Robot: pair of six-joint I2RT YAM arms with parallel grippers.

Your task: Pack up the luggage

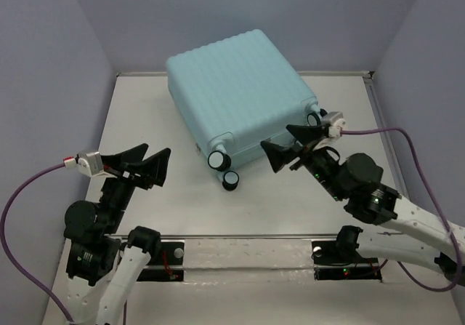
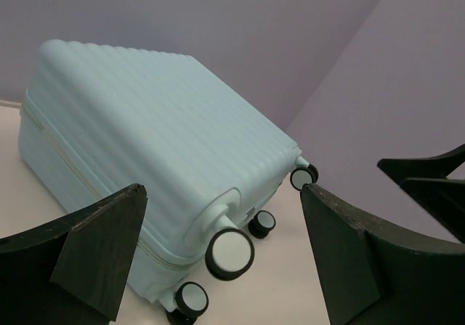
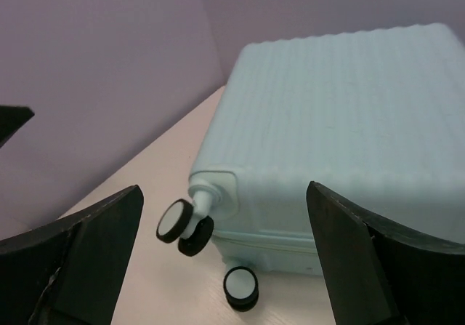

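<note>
Table (image 1: 145,121): pale, walled on three sides by lilac panels. A metal rail (image 1: 247,249) runs along the near edge at 6 o'clock and carries both arm bases.

Luggage (image 1: 240,96): pale mint-blue hard shell, closed, lying flat on its broad side with the ribbed face up. It sits on the far half of the table at about 12 o'clock, turned at an angle so the wheeled end faces 5 o'clock (the seam line shows along the near side wall).

Left arm (image 1: 94,230): rises from the 7 o'clock corner. Left hand (image 1: 158,150): fingers wide apart, nothing between them, pointing toward 2 o'clock at the luggage and well apart from it, at about 9 o'clock of the table.

Right arm (image 1: 378,205): comes in from 4 o'clock. Right hand (image 1: 275,136): fingers spread wide, gripping nothing, just beside the wheeled end of the luggage. I cannot tell whether they touch it.

Cables (image 1: 385,130): purple, one trailing from each wrist.

Wheels (image 1: 218,159): black with white hubs. One pair sits at the near-left corner of the luggage, and another pair at the right corner is close to the right hand's upper finger.
</note>
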